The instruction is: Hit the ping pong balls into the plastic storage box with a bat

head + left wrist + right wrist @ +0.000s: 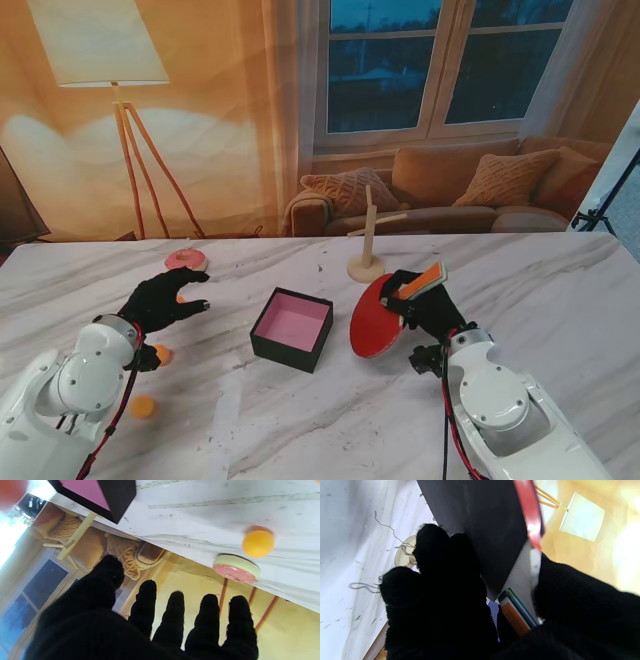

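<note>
The right hand point(425, 305) grips the stiff bat point(378, 318) by its handle, while the empty left hand point(160, 298) spreads near light, skittish balls point(143, 406) at its 6 o'clock

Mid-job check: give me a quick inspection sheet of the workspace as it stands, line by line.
Surface: white marble-look table, grey veining.
Job's things: black box with pink inside, centre, no ball seen in it; red bat right of it; three orange balls on the left, one by the left hand, two nearer to me.
Clutter: pink disc far left; wooden stand behind the bat.
Hands: left hand open, over the table; right hand shut on the bat's handle.
Cables: red and black leads along both forearms.
Surroundings: printed living-room backdrop; tripod leg far right.
</note>
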You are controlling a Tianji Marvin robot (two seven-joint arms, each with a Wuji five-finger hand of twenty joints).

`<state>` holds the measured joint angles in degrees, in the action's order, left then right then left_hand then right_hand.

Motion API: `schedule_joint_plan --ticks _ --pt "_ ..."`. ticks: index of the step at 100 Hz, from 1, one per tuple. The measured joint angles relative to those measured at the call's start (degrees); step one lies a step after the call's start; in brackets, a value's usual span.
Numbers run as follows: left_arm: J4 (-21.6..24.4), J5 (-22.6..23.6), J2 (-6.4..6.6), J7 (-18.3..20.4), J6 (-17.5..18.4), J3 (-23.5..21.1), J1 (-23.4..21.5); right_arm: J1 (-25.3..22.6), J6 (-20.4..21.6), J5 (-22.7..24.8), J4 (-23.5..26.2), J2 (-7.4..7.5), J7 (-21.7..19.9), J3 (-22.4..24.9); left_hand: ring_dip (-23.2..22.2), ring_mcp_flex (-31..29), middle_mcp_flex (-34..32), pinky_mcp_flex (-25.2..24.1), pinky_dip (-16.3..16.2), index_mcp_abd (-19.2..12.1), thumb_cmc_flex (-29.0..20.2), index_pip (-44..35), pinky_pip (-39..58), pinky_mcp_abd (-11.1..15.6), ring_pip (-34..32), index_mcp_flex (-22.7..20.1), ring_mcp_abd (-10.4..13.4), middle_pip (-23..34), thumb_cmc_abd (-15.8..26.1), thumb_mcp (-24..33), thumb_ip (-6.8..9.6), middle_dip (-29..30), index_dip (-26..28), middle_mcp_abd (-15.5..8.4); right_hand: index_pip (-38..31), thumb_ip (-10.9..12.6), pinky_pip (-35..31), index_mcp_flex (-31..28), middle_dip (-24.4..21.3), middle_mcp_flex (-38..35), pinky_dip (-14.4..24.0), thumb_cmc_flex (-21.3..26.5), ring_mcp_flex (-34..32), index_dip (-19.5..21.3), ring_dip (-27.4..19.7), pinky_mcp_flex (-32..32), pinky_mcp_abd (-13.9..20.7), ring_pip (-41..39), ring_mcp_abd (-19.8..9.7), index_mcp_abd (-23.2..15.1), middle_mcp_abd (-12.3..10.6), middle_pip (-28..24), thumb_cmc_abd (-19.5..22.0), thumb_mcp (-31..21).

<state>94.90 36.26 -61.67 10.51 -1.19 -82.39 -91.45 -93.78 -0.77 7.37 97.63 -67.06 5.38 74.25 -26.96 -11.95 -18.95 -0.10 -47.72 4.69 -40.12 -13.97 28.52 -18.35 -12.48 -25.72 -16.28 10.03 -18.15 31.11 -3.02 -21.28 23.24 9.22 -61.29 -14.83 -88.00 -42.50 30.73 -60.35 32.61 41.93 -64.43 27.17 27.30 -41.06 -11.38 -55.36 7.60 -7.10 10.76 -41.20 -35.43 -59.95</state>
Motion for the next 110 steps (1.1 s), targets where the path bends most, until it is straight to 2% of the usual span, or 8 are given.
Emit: schedule_joint_plan --ticks 10,24,49,69,79,105,110 --pt "-1.0 0.7 0.27 0.2 -1.3 -0.5 0.3 -0.1 0.0 0.0 0.1 -0.01 0.0 0.0 -0.7 0.0 1.2 -1.2 4.0 -0.4 0.0 -0.5 8.5 -0.9 -0.1 1.0 0.0 0.7 -1.3 3.1 -0.11 -0.2 0.0 -1.0 0.0 0.0 0.0 0.0 0.0 0.0 0.0 0.0 0.0 0.0 0.0 0.0 0.0 0.0 0.0 0.0 0.0 0.0 0.0 0.0" --pt "-3.9 2.7 0.43 0.1 -2.9 -0.3 1.7 -0.1 0.0 -0.1 0.1 -0.01 0.0 0.0 -2.9 0.0 1.2 -1.3 6.2 -0.7 0.0 -2.0 17.0 -1.7 -2.5 1.0 -1.5 1.3 -1.9 6.3 -0.2 -1.3 0.4 -1.6 0.0 0.0 0.0 0.0 0.0 0.0 0.0 0.0 0.0 0.0 0.0 0.0 0.0 -0.1 0.0 0.0 0.0 -0.1 0.0 0.0" --pt "-9.1 4.9 0.77 -1.0 -6.7 2.5 4.8 -0.2 -0.2 -0.4 0.1 -0.01 -0.1 0.0 -4.2 0.0 2.4 -1.2 7.0 -1.3 0.0 -4.3 20.8 -2.1 -4.4 1.0 -3.4 3.5 -2.5 7.8 -0.24 -2.6 1.1 -2.4 0.0 0.0 -0.1 0.0 0.0 0.0 0.1 0.0 0.0 0.0 0.0 0.0 0.0 -0.1 0.0 0.0 0.0 -0.1 0.0 0.1" --pt "-13.4 5.9 0.89 -0.9 -8.0 5.1 7.9 -0.4 -0.3 -1.1 0.2 -0.02 -0.2 0.1 -4.5 0.0 2.4 -0.9 7.6 -1.3 0.0 -5.6 23.8 -2.2 -6.1 1.0 -3.9 4.1 -2.6 9.3 -0.25 -2.7 1.2 -3.1 0.0 0.0 -0.5 0.0 0.0 0.0 0.2 0.0 0.0 0.0 0.0 0.1 0.0 -0.7 0.0 0.0 0.0 -0.2 0.1 0.1" --pt "-15.7 6.3 0.99 -0.6 -8.8 6.5 9.9 -0.5 -0.1 -1.1 0.3 -0.02 -0.3 0.1 -4.8 0.0 2.4 -0.6 8.1 -1.4 0.0 -6.3 24.8 -2.2 -6.3 1.0 -4.3 4.8 -4.0 10.5 -0.26 -2.9 1.2 -3.2 0.0 0.0 -0.5 0.0 0.0 0.0 0.2 0.0 0.0 0.0 0.0 0.1 0.0 -0.7 0.0 0.0 0.0 -0.2 0.1 0.1" --pt "-21.0 5.6 1.05 -0.5 -9.7 9.9 14.6 -0.7 0.1 -1.9 0.5 -0.02 -0.6 0.3 -4.8 0.0 4.0 0.2 8.4 -2.0 -0.1 -6.5 26.7 -2.2 -7.5 1.8 -5.4 5.0 -4.8 11.4 -0.27 -3.0 1.2 -4.4 0.0 0.0 -0.6 0.0 0.2 0.0 0.3 0.0 0.0 0.0 0.0 0.1 0.0 -0.8 0.0 0.0 0.0 -0.3 0.2 0.1" --pt "-21.8 5.5 1.06 -0.4 -9.7 10.5 15.4 -0.8 0.1 -2.4 0.6 -0.02 -0.6 0.3 -4.9 0.0 4.0 0.7 8.5 -2.0 -1.4 -6.7 27.6 -2.2 -8.7 1.8 -5.5 5.1 -5.4 12.3 -0.45 -3.0 1.2 -4.4 0.0 0.0 -0.6 0.0 0.2 0.0 0.3 0.0 0.0 0.0 0.0 0.1 0.0 -0.8 0.0 0.0 0.0 -0.3 0.3 0.4"
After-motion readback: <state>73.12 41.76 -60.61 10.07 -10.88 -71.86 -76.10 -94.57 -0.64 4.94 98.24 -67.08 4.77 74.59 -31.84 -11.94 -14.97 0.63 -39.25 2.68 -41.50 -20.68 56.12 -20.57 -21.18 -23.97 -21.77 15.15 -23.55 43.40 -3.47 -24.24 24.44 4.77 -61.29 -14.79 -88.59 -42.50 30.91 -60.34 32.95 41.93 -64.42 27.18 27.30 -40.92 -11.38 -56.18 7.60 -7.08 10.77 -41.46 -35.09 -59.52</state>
